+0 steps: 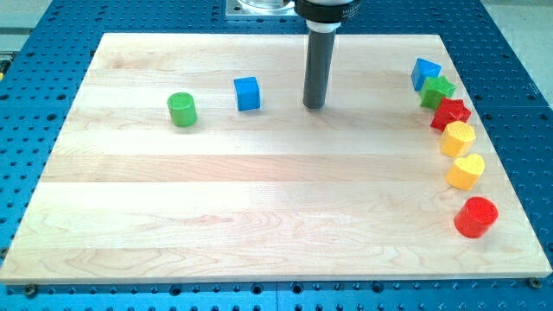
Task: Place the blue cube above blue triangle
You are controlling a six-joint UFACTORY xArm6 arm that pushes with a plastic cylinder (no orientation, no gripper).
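In the camera view, my tip (314,105) rests on the board (259,216) just right of the blue cube (247,93), apart from it; the rod has no jaws. The blue triangle (424,72) sits far right, touching the green star (437,90)

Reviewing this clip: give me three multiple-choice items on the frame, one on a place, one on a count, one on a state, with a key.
1. Where is my tip relative to the blue cube?
A. to the view's right of it
B. to the view's left of it
C. on top of it

2. How many yellow blocks are on the wooden board?
A. one
B. two
C. four

3. Is my tip touching the blue cube?
A. yes, pressed against it
B. no, bare board shows between them
C. hidden

Key: 1 A, the rod stands right of the cube. 2 B, two yellow blocks sit in the right-hand column. 3 B, a gap shows.
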